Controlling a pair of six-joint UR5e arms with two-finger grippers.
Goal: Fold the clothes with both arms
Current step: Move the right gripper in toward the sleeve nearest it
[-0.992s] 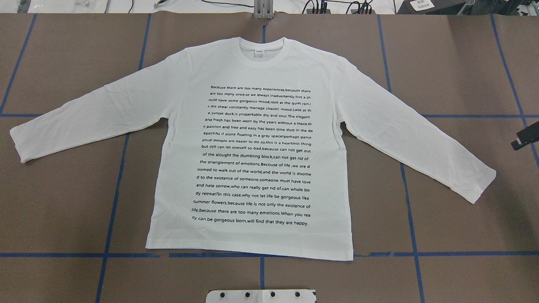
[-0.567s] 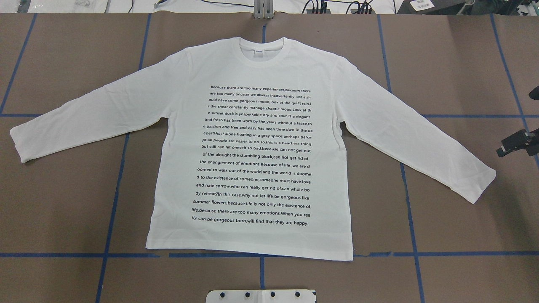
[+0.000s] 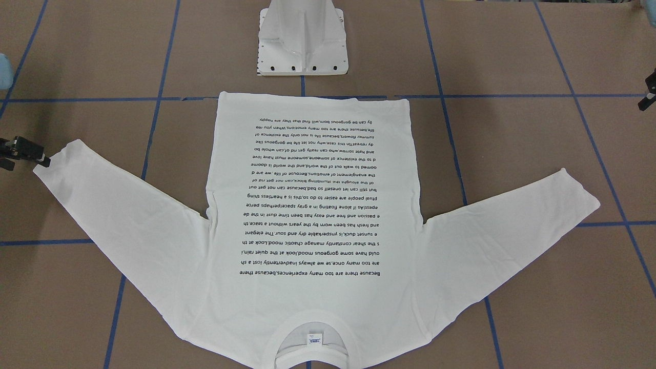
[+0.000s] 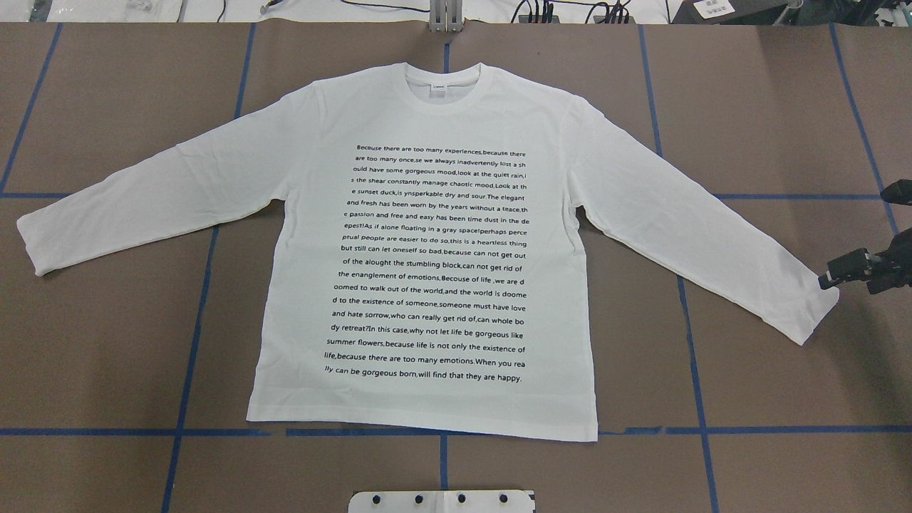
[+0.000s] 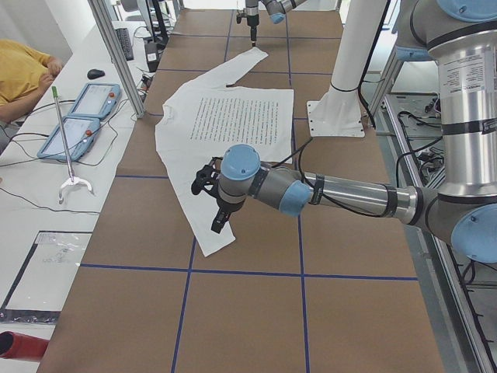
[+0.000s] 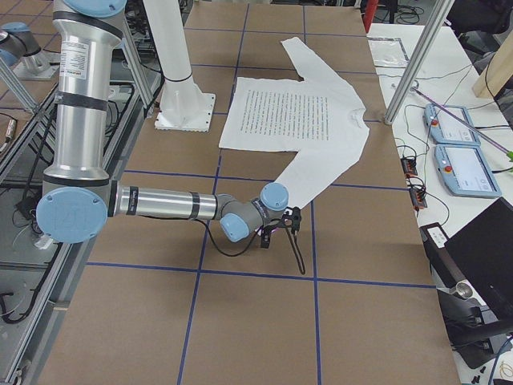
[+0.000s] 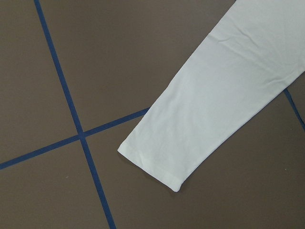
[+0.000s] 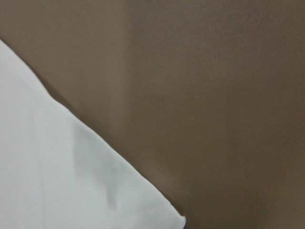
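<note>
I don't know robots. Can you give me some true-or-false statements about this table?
1. The white long-sleeved T-shirt lies flat, black printed text facing up. True.
2. Both sleeves are folded across its body. False: they lie spread out on the brown table.
3. The right gripper is beside one sleeve's cuff. True.
4. The collar lies nearest the white metal pedestal base. False: the hem does.

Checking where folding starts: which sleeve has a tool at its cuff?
The white long-sleeved T-shirt's sleeve on the robot's right: the black right tool is at its cuff; the other cuff lies untouched.
</note>
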